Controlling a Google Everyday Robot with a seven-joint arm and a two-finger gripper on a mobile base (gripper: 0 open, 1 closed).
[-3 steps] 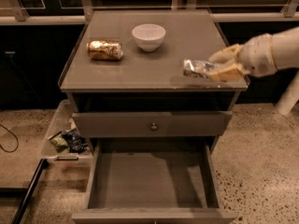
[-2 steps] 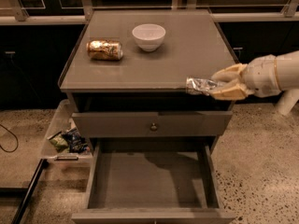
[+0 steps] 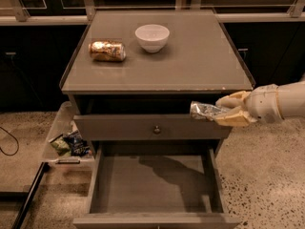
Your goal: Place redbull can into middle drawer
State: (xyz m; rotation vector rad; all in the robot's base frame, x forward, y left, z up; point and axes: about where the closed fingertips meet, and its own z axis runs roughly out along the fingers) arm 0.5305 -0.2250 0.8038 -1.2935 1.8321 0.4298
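Observation:
My gripper (image 3: 228, 110) reaches in from the right, in front of the cabinet's front edge and below the tabletop. It is shut on the redbull can (image 3: 205, 110), a slim dented silver can held lying sideways and pointing left. The can hangs in the air in front of the closed top drawer front (image 3: 152, 127). The middle drawer (image 3: 155, 185) is pulled open below it, a wide grey-brown box with a bare floor. The arm's shadow lies on the drawer floor.
A white bowl (image 3: 152, 36) and a gold-orange can (image 3: 107, 51) lying on its side sit on the cabinet top (image 3: 190, 66). A clear bin (image 3: 66, 140) with snack packets stands on the floor to the left of the cabinet.
My gripper has carried the redbull can off the tabletop's right side, forward and down past the front edge, to in front of the top drawer front.

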